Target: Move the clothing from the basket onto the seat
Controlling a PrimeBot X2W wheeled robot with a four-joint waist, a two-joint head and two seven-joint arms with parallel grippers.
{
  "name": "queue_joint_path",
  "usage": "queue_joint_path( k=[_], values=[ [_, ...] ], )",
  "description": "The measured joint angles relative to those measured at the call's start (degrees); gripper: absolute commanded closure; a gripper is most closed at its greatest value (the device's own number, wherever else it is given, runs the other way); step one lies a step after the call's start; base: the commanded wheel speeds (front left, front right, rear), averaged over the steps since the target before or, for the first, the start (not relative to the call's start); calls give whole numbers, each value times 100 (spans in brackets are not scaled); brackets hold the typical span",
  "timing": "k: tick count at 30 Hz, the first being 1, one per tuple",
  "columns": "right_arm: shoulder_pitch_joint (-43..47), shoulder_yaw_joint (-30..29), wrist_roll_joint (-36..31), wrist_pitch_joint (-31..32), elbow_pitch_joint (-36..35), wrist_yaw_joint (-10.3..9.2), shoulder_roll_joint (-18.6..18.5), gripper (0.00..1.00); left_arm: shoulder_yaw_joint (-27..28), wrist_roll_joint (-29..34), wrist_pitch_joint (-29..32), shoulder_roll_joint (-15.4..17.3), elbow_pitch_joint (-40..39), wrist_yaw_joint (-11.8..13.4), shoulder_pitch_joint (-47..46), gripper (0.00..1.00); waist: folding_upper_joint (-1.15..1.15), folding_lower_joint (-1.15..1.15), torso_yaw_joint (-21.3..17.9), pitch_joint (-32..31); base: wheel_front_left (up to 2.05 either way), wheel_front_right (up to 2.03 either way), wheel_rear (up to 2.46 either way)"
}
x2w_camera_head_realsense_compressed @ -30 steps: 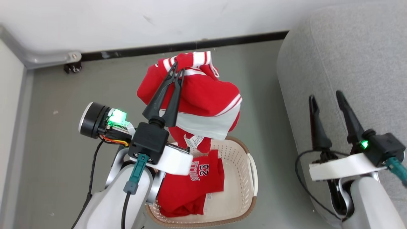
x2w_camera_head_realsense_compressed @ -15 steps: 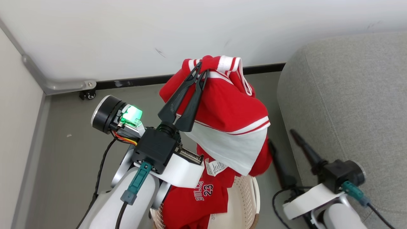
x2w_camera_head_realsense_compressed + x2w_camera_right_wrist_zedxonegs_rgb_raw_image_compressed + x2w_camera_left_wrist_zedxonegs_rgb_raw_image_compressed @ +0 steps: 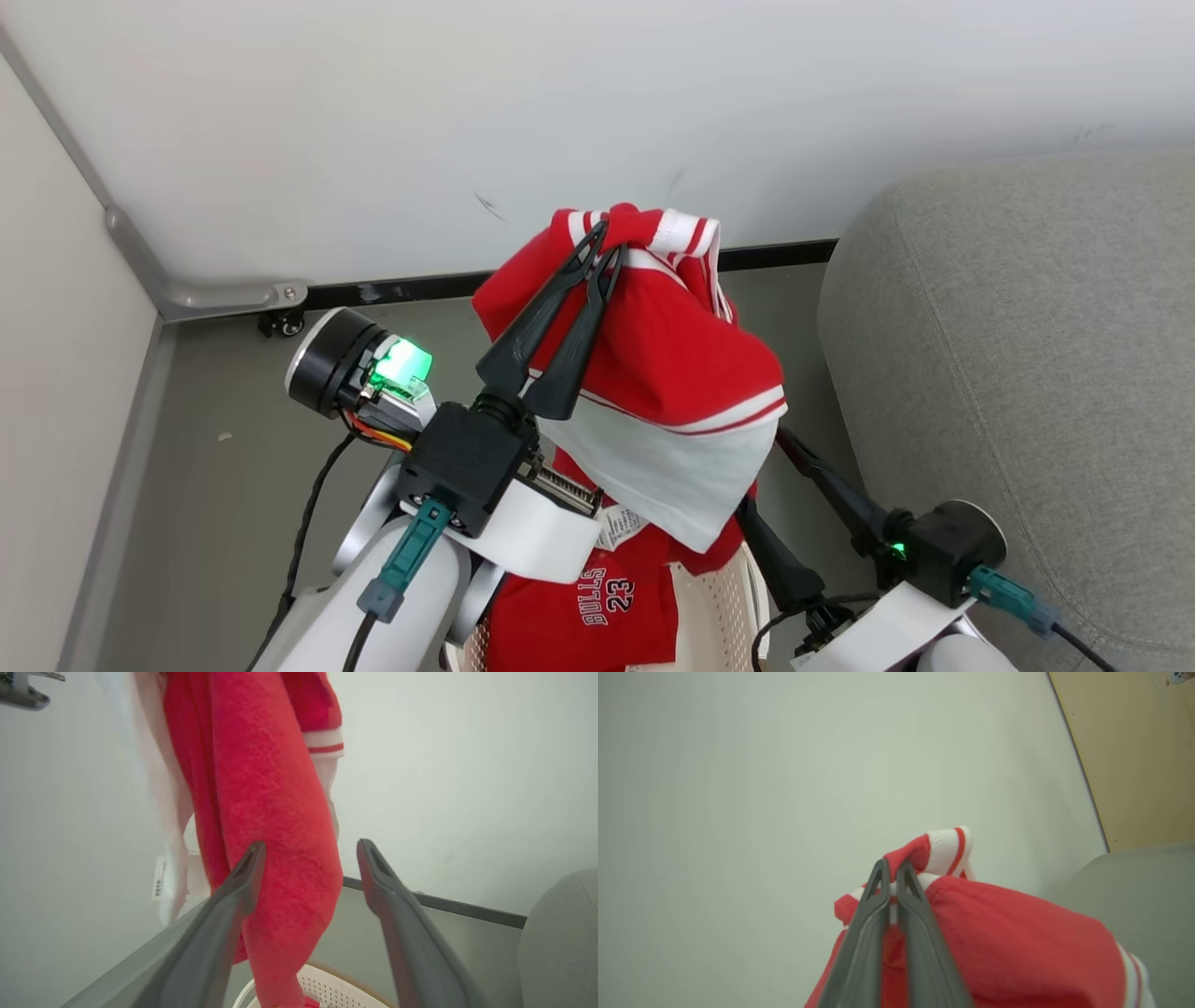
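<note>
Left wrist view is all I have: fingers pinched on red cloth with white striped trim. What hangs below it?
Observer: The striped garment drapes down from the left gripper, above the basket.
Operator: Anything left in the basket?
Observer: Yes, a red Bulls 23 jersey lies in it.
Operator: Where is my other arm?
Observer: The right gripper is open. In its wrist view the garment's hanging end shows between its jaws, and the sofa is just to its right.
</note>
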Motion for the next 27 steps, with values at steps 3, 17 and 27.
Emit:
queue_joint_path(
  k=[3,17,27],
  values=[
    [1,47,221,1,-92,-1,-85,0,5,-40,0,22,27,-42,64,100,0,0,4,-55,0,0,0],
    [68,837,901,119,-505,-1,-577,0,-3,-43,0,4,10,-170,65,100,0,0,29,-71,0,0,0],
    [-294,599,749,119,-376,-1,-950,0,-7,-43,0,-16,-8,-274,65,100,0,0,59,-55,0,0,0]
  ],
)
